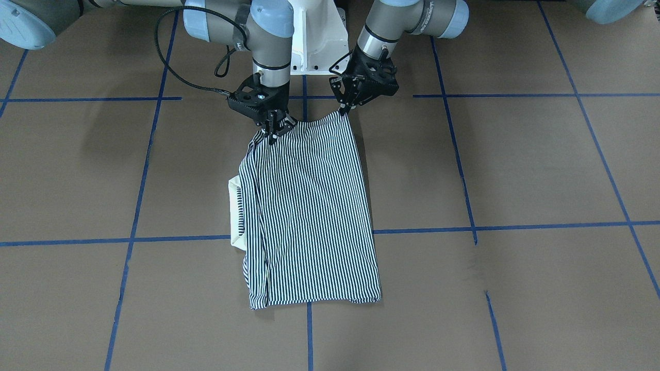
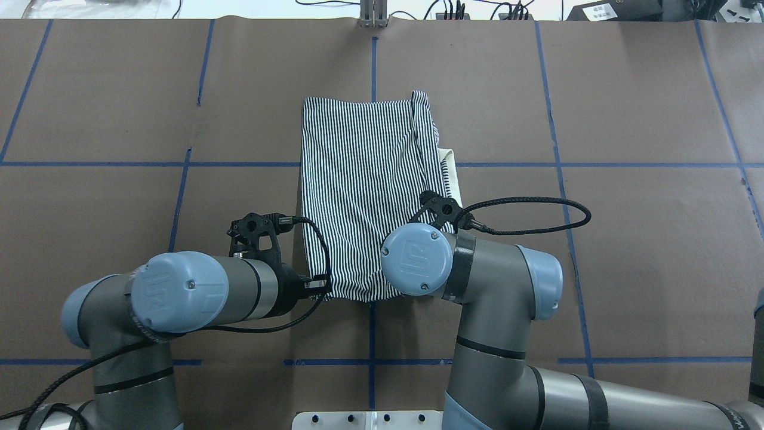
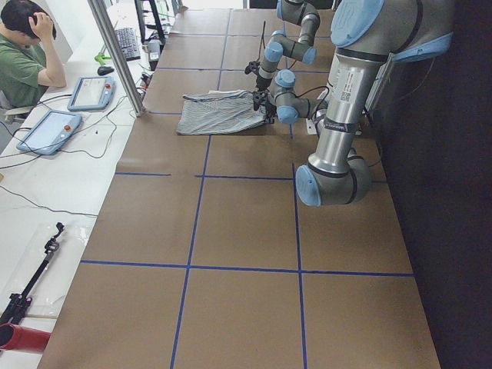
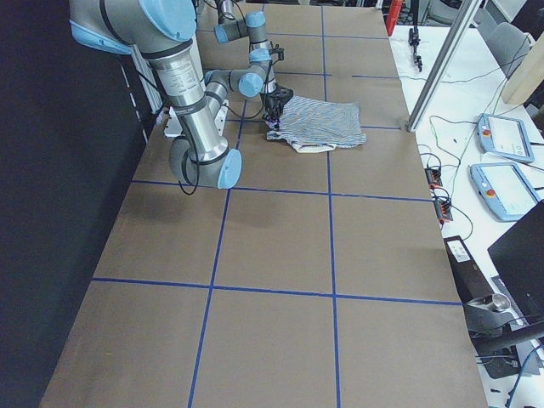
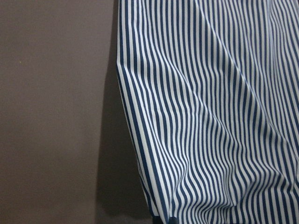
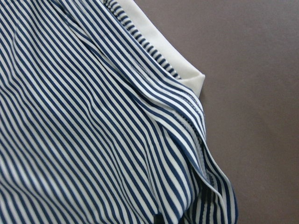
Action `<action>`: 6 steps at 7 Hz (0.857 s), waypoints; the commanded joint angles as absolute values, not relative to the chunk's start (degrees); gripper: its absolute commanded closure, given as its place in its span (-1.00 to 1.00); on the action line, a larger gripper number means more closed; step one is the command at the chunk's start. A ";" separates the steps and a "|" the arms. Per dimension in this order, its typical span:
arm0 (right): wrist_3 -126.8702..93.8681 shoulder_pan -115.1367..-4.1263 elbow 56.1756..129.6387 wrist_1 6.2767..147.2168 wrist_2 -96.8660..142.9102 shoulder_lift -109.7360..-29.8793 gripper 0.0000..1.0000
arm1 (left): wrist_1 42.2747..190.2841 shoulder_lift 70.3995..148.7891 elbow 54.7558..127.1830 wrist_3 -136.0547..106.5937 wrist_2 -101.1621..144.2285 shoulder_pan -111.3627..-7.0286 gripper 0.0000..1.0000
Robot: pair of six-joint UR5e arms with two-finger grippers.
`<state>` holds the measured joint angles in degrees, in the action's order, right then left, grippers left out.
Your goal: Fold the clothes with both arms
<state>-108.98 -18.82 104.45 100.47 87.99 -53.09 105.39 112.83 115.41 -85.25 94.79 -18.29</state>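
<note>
Shirt: the navy-and-white striped short-sleeved polo shirt (image 1: 314, 206) lies mid-table, already narrowed into a long panel. Seen from the front-facing camera, its plain cream collar (image 1: 234, 211) pokes out at the panel's 9 o'clock side.
Left gripper: the left arm's black two-finger gripper (image 1: 344, 107) is pinched closed on the panel's 1 o'clock corner, with the cloth drawn up to a point.
Right gripper: the right arm's black two-finger gripper (image 1: 273, 129) is clamped on the 11 o'clock corner, with several bunched layers between its fingers.
Step in hand: probably dragging the whole panel back toward the robot, at 12 o'clock.
Doing it well: raise both corners to the same height and move them at the same pace toward 12 o'clock. Keep the edge taut between them and lay it square on the table before releasing.
Watch: the right wrist view shows loose stacked folds at that corner, so an inner layer could slip out. The collar may drag and stay sticking out.
Surface: the flat brown paper-covered table (image 1: 515, 165) is gridded with blue tape lines (image 1: 515, 225). It looks smooth, so the cloth should slide easily.
Room: in the left side view, at 10 o'clock, a seated person in green (image 3: 23, 65) is at a white side desk (image 3: 46, 200) with grey-blue handheld control tablets (image 3: 50, 131).
</note>
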 commanded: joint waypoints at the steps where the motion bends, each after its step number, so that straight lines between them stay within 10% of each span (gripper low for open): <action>1: -108.98 -18.81 117.01 109.99 88.59 -53.43 1.00 | 91.20 113.37 128.27 -83.60 97.19 -18.28 1.00; 6: -106.45 -21.34 107.79 102.61 88.95 -52.39 1.00 | 89.56 119.15 118.96 -77.20 97.91 -25.55 1.00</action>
